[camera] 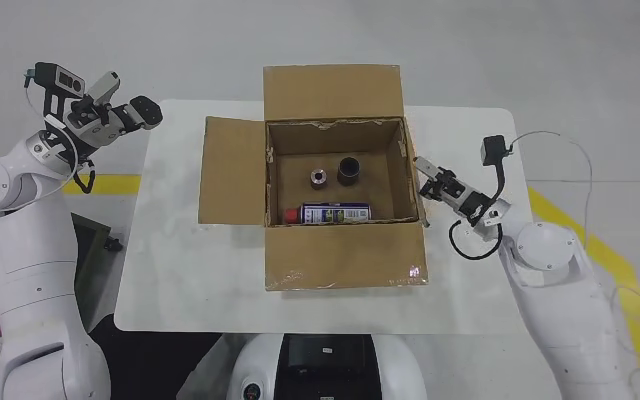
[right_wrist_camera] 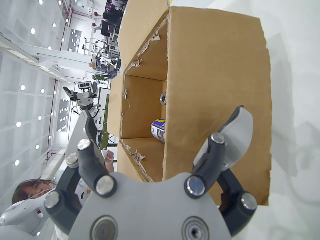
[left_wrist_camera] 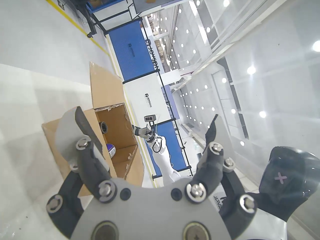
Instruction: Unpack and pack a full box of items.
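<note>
We have left gripper (camera: 150, 112) wide open & empty, well apart from the box (camera: 345, 258), right gripper (camera: 425, 180) also wide open just beside its side wall, spray can (camera: 336, 213) lying inside, so we fear a finger catches that wall & drags the box.

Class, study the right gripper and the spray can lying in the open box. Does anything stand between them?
Yes. The right gripper is outside the box, and the box's near side wall stands between it and the spray can on the floor inside. From above, nothing visible covers the can.
</note>
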`<action>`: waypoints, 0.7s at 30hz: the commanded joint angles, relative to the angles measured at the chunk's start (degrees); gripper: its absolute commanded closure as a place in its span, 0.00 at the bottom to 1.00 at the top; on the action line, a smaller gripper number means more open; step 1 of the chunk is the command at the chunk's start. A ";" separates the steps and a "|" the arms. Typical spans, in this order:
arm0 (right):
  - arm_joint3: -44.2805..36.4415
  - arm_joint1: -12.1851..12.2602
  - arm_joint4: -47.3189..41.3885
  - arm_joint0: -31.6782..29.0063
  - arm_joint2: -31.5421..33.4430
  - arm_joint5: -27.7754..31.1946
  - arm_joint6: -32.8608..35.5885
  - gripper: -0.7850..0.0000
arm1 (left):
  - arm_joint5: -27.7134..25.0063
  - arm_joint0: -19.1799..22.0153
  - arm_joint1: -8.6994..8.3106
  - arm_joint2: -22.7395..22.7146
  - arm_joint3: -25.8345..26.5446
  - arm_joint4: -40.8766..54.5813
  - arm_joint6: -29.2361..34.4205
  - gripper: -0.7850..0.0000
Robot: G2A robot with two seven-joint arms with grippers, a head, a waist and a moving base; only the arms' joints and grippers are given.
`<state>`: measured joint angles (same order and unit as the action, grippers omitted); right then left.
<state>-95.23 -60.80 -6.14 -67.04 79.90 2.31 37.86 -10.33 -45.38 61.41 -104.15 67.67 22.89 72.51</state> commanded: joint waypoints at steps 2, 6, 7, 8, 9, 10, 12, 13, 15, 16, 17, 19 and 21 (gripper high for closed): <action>-0.10 -0.16 -0.17 0.56 -1.27 -0.11 0.74 0.00 | 0.01 -0.01 0.01 0.00 0.03 -0.02 0.00 0.00; -1.05 -0.25 -0.08 0.32 -2.26 -0.70 1.22 0.00 | 0.01 -0.01 0.01 0.00 0.03 -0.02 0.00 0.00; -1.30 -0.25 0.00 0.16 -2.33 -0.82 1.26 0.00 | 0.01 -0.01 0.01 0.00 0.03 -0.02 0.00 0.00; -1.53 -0.24 0.01 -0.03 -2.27 -0.95 1.23 0.00 | 0.01 -0.01 0.01 0.00 0.03 -0.02 0.00 0.00; -1.69 -0.21 0.16 -0.21 -2.08 -1.08 1.19 0.00 | 0.01 -0.01 0.01 0.00 0.03 -0.02 0.00 0.00; -1.81 -0.16 0.31 -0.37 -1.78 -1.27 1.08 0.00 | 0.01 -0.01 0.01 0.00 0.03 -0.02 0.00 0.00; -2.00 -0.01 0.62 -0.72 -0.57 -1.73 0.42 0.00 | 0.01 -0.01 0.01 0.00 0.03 -0.02 0.00 0.00; -2.25 0.09 0.85 -0.90 0.14 -1.87 0.27 0.00 | 0.01 -0.01 0.01 0.00 0.03 -0.02 0.00 0.00; -3.27 0.34 1.77 -1.23 1.83 -2.04 -0.03 0.00 | 0.01 -0.01 0.01 0.00 0.03 -0.02 0.00 0.00; -4.01 0.47 2.18 -1.41 2.72 -2.14 -0.13 0.00 | 0.01 -0.01 0.01 0.00 0.03 -0.02 0.00 0.00; -4.87 0.60 2.58 -1.58 3.58 -2.25 -0.04 0.00 | 0.01 -0.01 0.01 0.00 0.03 -0.02 0.00 0.00; -6.87 0.85 3.09 -1.79 5.22 -2.62 0.32 0.00 | 0.01 -0.01 0.01 0.00 0.03 -0.02 0.00 0.00; -9.01 1.02 3.64 -1.84 6.25 -2.79 0.65 0.00 | 0.01 -0.01 0.01 0.00 0.03 -0.02 0.00 0.00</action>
<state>-103.28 -59.83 -2.72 -68.89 85.77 -0.42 38.34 -10.31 -45.39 61.42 -104.15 67.70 22.87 72.51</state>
